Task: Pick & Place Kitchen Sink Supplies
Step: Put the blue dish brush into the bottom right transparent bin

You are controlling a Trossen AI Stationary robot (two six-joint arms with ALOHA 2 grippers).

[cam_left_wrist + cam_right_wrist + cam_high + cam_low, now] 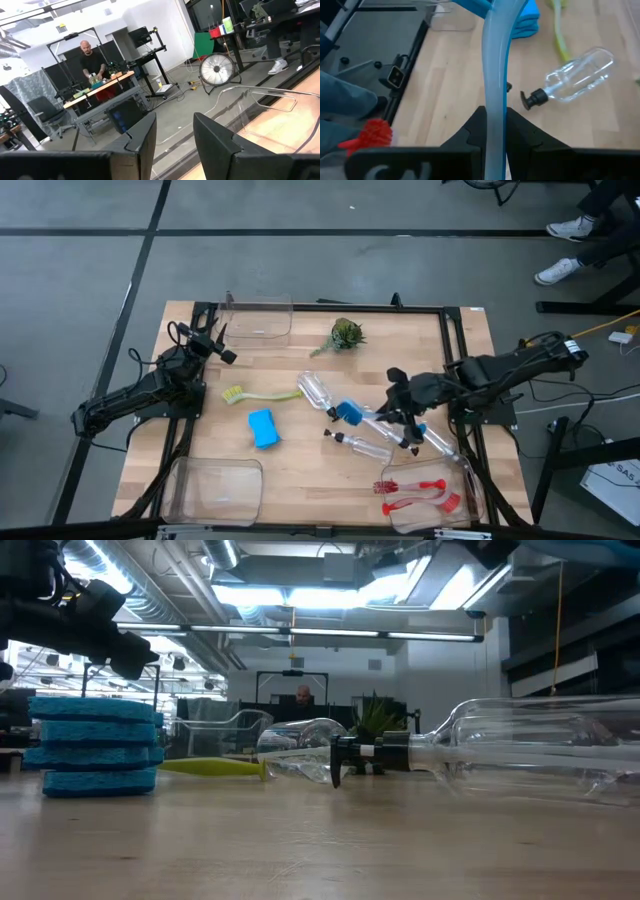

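Observation:
My right gripper (397, 416) is shut on the blue brush (350, 413), above the clear pump bottles (362, 446) at the table's middle right. A second bottle (315, 390) lies on its side next to it, and a third (435, 442) lies under my right arm. The blue sponge (263, 428) lies flat left of the bottles, with the yellow-green brush (262, 394) beyond it. The red brushes (420, 495) lie in the near right bin. At the table's left edge my left gripper (174, 137) is open, with nothing between its fingers. My right gripper pinches the blue brush's pale handle (495, 112) between its two fingers (475, 131). The handle runs on ahead along the fingers, and the blue head (476, 4) is at its far end. The fingers slant down from the table's right side. The low view shows no blue brush on the tabletop.
Clear bins stand at the far left (258, 320), near left (212, 490) and near right (470, 505). A small green plant (343, 335) sits at the far middle. A black frame rail (320, 307) borders the table. A person works at a bench in the room behind.

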